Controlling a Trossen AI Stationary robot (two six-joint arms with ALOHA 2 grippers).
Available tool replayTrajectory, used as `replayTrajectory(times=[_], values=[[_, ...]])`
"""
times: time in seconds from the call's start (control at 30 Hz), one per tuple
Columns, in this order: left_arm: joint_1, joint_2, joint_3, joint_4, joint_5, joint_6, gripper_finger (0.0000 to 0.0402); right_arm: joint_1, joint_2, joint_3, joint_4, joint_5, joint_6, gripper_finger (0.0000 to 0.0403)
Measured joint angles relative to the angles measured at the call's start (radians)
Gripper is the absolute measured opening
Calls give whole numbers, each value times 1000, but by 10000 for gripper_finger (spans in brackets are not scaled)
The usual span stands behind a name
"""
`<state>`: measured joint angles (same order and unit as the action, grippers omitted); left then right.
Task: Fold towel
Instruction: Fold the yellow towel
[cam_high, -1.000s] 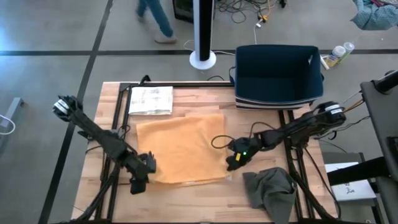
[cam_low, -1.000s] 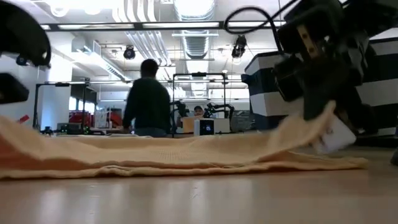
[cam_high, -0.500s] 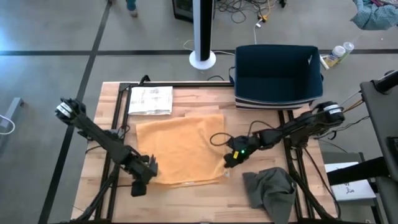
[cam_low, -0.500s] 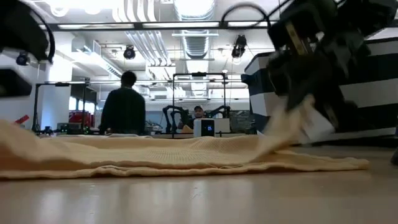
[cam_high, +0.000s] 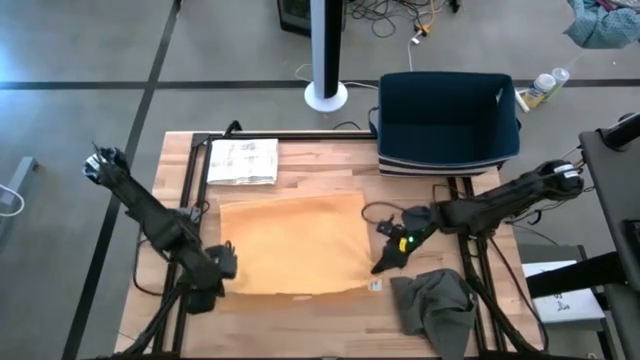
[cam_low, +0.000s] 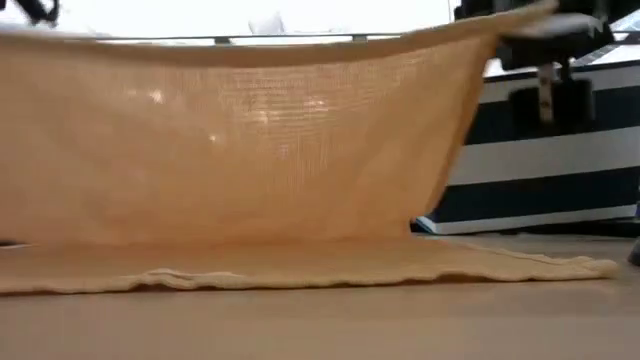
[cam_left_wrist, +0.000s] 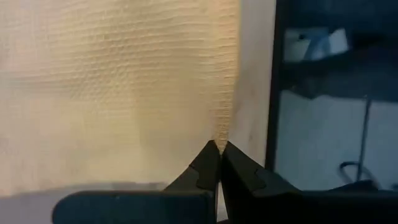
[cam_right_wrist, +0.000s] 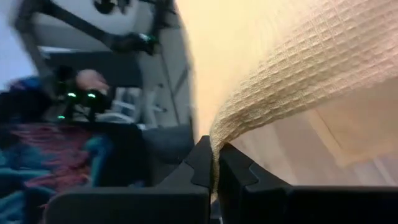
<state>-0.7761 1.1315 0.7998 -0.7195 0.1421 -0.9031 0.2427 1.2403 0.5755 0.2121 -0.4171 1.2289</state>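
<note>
Above the wooden table (cam_high: 300, 310), our left gripper (cam_left_wrist: 219, 149) and right gripper (cam_right_wrist: 214, 152) pinch the orange waffle-weave towel (cam_high: 290, 240) by its corners. Thin bites, apparently; uneven travel could tug one free.

Bright even overhead light; soft shadows; wrist views blurred; low view backlit.

The wooden counter (cam_high: 300, 320) is carrying several things. The orange towel (cam_high: 290, 240) is lying across its middle, with the near edge lifting off the wood. A printed paper sheet (cam_high: 242, 161) is resting near the far left corner, a dark blue bin (cam_high: 447, 120) is sitting at the far right corner, and a grey cloth (cam_high: 435, 305) is lying crumpled at the near right corner.
</note>
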Motion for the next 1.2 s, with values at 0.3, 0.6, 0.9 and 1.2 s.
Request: replayTrajectory(times=[0.3, 0.6, 0.9, 1.2], values=[[-6, 199, -105, 102, 40, 51, 5, 68, 301, 15, 10, 82, 27, 2], [2, 188, -82, 26, 47, 30, 4, 62, 337, 46, 3, 99, 27, 2], [85, 17, 88, -434, -152, 52, 1, -2, 123, 132, -32, 197, -19, 2], [432, -231, 103, -698, -332, 188, 0, -267, -34, 176, -215, 376, -234, 2]])
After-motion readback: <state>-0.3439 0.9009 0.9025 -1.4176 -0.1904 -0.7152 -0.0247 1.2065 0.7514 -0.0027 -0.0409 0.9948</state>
